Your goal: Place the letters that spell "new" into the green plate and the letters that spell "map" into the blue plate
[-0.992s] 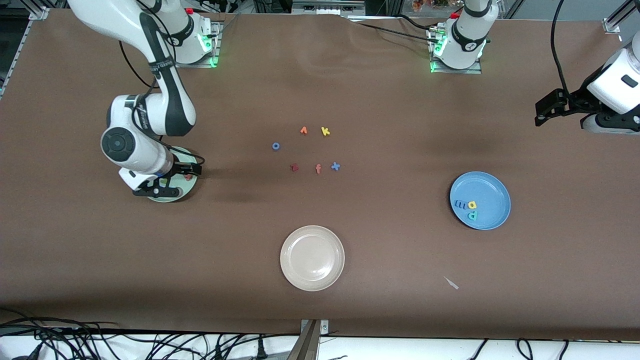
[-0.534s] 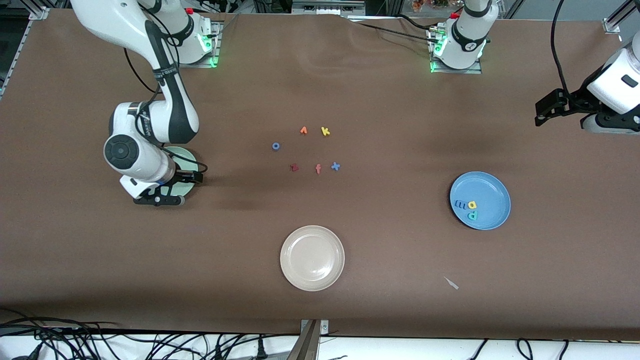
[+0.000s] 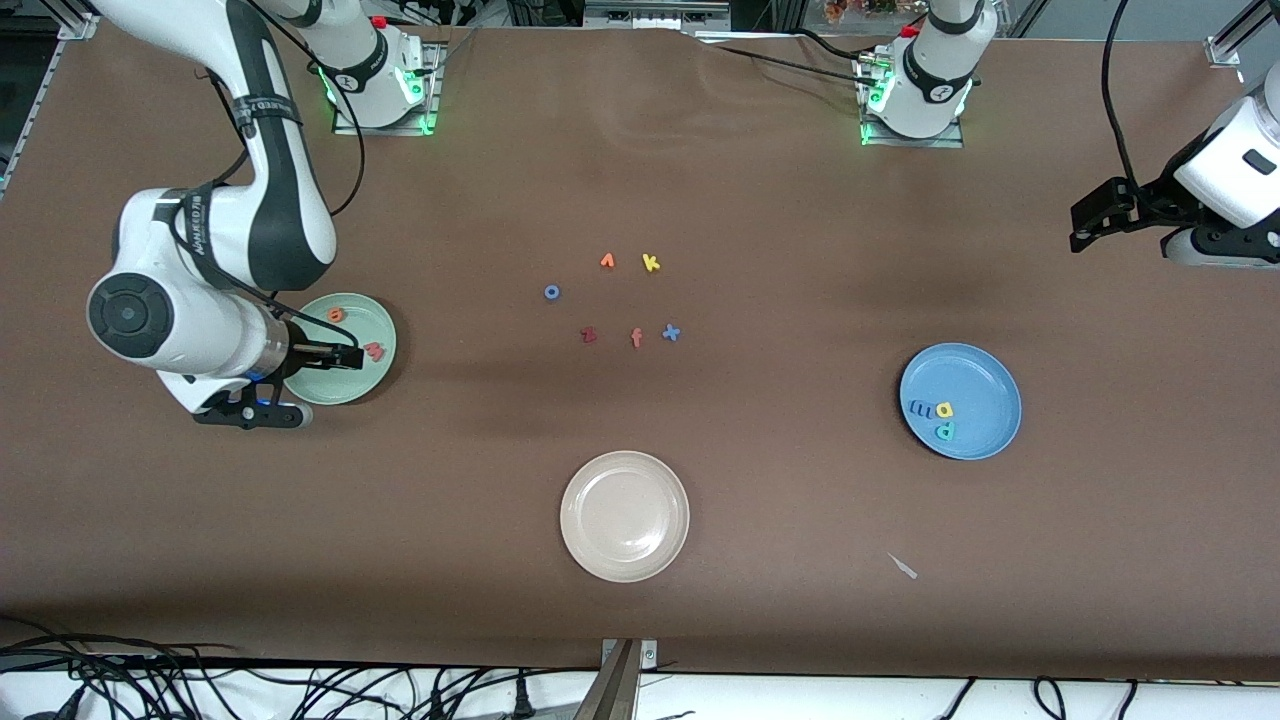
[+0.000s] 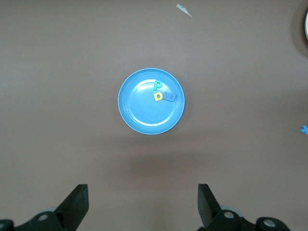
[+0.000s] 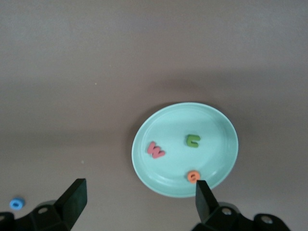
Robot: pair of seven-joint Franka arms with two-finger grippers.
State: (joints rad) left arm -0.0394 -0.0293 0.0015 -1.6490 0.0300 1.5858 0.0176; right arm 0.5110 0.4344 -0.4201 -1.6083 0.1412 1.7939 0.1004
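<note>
The beige plate [image 3: 625, 516] serves as the landmark, sitting near the front camera's edge of the table at mid-width. Farther from the camera than it lies a loose cluster of spare foam letters: a blue o [image 3: 551, 292], a small orange wedge letter [image 3: 607, 261], a yellow k [image 3: 651, 263], a dark red letter [image 3: 589, 335], a salmon f [image 3: 636, 338] and a blue x [image 3: 671, 333]. A pale scrap [image 3: 903, 566] lies on the table toward the left arm's end from the beige plate, slightly nearer the camera. None of these lies between a gripper and a plate.

The green plate [image 3: 345, 349] lies toward the right arm's end from the beige plate and farther from the camera. In it rest the orange e [image 5: 193, 176], the salmon-pink w [image 5: 155, 149] and the olive-green n [image 5: 193, 140], each apart from the others. The right gripper [image 3: 262, 385] hangs over the plate's rim on the side away from the beige plate, its fingers spread wide and holding nothing.

The blue plate [image 3: 960, 401] lies toward the left arm's end from the beige plate. It carries the blue m [image 4: 170, 97], the yellow a [image 4: 158, 96] and the teal p [image 4: 157, 86], bunched together. The left gripper [image 3: 1098, 220] waits in the air well apart from the blue plate, over bare table at the left arm's end, fingers wide apart and empty.
</note>
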